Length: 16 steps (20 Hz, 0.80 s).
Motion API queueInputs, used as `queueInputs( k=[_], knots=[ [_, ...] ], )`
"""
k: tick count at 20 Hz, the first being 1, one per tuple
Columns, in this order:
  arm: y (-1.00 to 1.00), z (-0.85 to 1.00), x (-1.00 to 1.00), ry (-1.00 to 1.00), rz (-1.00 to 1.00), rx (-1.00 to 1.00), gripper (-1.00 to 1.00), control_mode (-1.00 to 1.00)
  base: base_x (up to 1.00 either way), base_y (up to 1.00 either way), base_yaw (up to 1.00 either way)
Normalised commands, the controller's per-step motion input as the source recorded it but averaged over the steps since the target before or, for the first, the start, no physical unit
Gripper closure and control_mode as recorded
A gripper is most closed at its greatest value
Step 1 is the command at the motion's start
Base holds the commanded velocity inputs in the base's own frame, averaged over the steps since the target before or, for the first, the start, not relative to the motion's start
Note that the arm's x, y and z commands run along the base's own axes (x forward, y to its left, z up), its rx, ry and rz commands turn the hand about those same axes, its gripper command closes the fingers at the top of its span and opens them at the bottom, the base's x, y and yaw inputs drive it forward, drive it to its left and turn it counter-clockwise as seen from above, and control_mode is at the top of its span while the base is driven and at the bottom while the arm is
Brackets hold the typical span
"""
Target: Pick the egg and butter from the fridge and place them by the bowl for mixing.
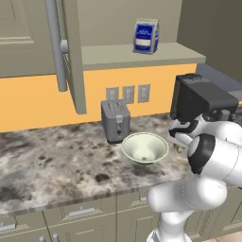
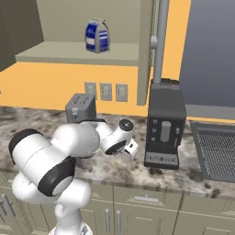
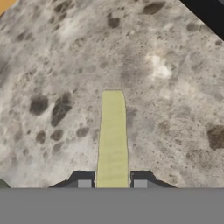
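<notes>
orange wall [image 1: 33,101] behind a mottled stone counter [image 1: 52,165]; beige cupboards [image 1: 23,38] above, drawers [image 1: 78,212] below, outlets [image 1: 128,93] between.

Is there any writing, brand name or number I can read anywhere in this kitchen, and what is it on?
None can be read.
Blue and white carton on the shelf: a printed label, too blurred to read.
Black coffee machine: front controls, no legible markings.
Grey toaster: no lettering visible.

Butter [image 3: 112,138]: near end runs off the hand view's bottom between the claw [image 3: 112,183] tips. Bowl [image 1: 145,148]: hidden behind the arm in the right base view. Coffee machine [image 1: 201,99]: lower part masked by the arm in the left base view.
</notes>
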Motion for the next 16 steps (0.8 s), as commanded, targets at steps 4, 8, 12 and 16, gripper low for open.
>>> queueInputs(
  k=[4, 8, 12, 16],
  knots=[
    [0.01, -0.07, 0.14, 0.00, 0.00, 0.00, 1.00, -1.00, 0.00, 0.00, 0.00],
    [0.01, -0.09, 0.15, 0.00, 0.00, 0.00, 1.00, -1.00, 0.00, 0.00, 0.00],
    [0.02, -0.12, 0.06, 0.00, 0.00, 0.00, 1.00, -1.00, 0.00, 0.00, 0.00],
    [0.00, -0.13, 0.01, 0.00, 0.00, 0.03, 1.00, -1.00, 0.00, 0.00, 0.00]
  ],
)
